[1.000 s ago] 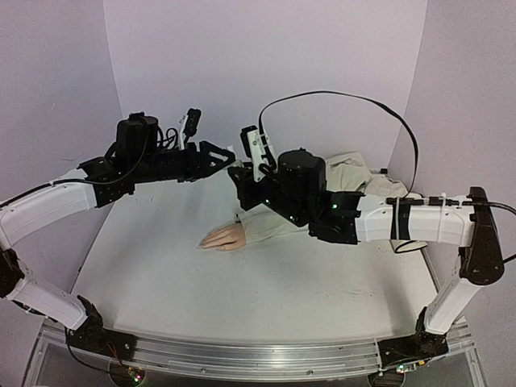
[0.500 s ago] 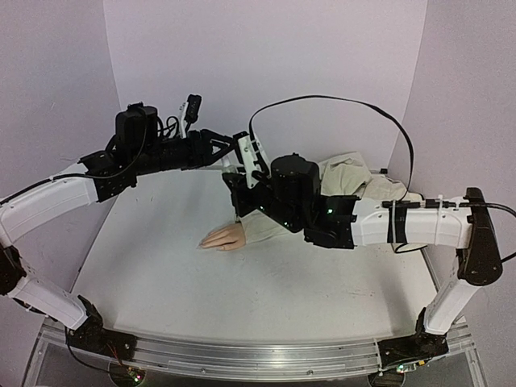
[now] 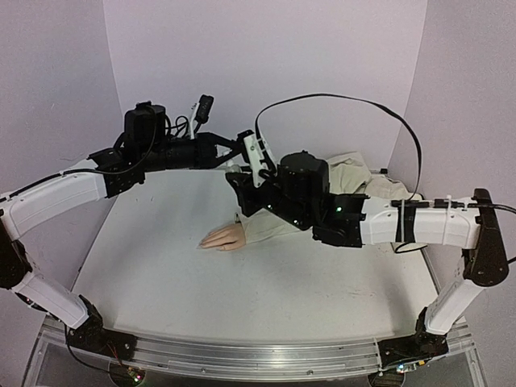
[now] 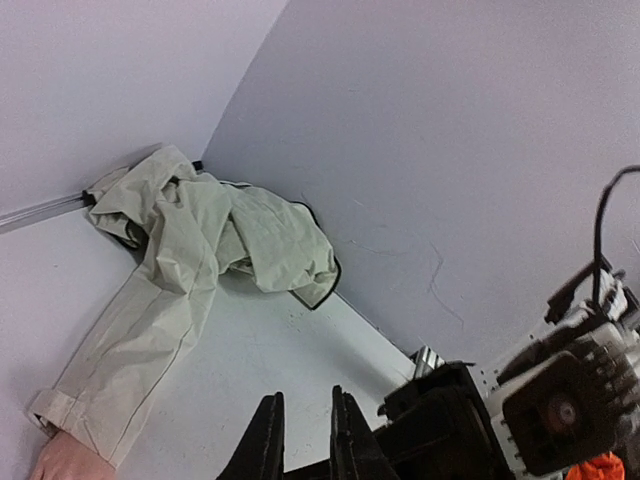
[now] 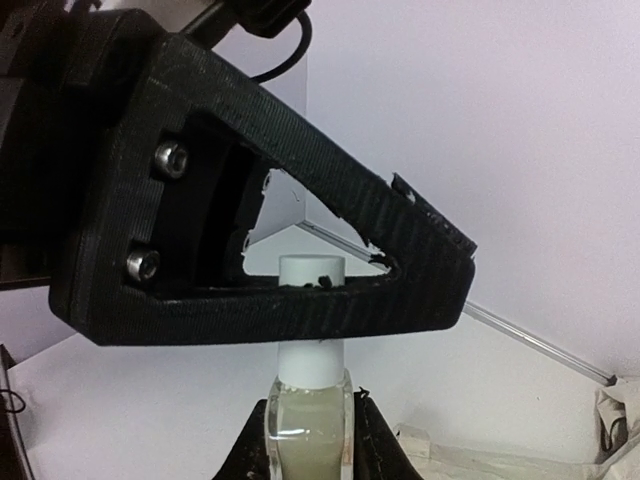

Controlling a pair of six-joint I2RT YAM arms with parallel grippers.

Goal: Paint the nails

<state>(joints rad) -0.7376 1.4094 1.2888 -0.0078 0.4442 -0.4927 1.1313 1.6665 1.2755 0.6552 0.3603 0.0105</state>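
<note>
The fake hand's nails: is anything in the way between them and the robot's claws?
Nothing visible does. The fake hand lies uncovered on the table, the sleeve ending at its wrist. Both grippers hang higher up: the right gripper holds the bottle, the left gripper is shut on its white cap.

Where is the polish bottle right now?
Right wrist view, centre: the bottle stands in the right gripper, its white cap pinched by the left gripper, raised above the table's far side.
</note>
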